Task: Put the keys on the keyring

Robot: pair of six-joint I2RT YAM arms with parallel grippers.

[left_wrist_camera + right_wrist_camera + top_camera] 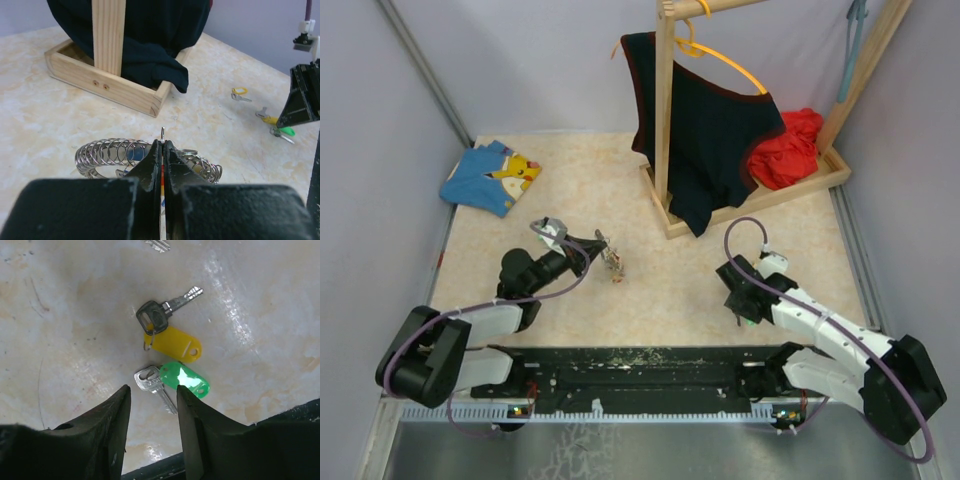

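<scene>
My left gripper (599, 246) (163, 145) is shut on the keyring (613, 263), pinching a thin metal ring with a coloured tag between its jaws. The keyring's silvery wire coil (107, 152) curls around the fingertips well above the table. My right gripper (744, 310) (152, 392) hangs low over the keys with its jaws apart. The blade of a silver key (155, 383) with a green tag (186, 378) lies between its fingertips, untouched. Just beyond lies a black-headed key (159, 315) with a yellow tag (174, 343).
A further key with a yellow ring (239, 93) lies toward the wooden rack base (757, 205), which carries a dark garment (705, 140) on an orange hanger (725, 57). Red cloth (790, 150) sits in the base. A blue printed cloth (490, 176) lies at the back left.
</scene>
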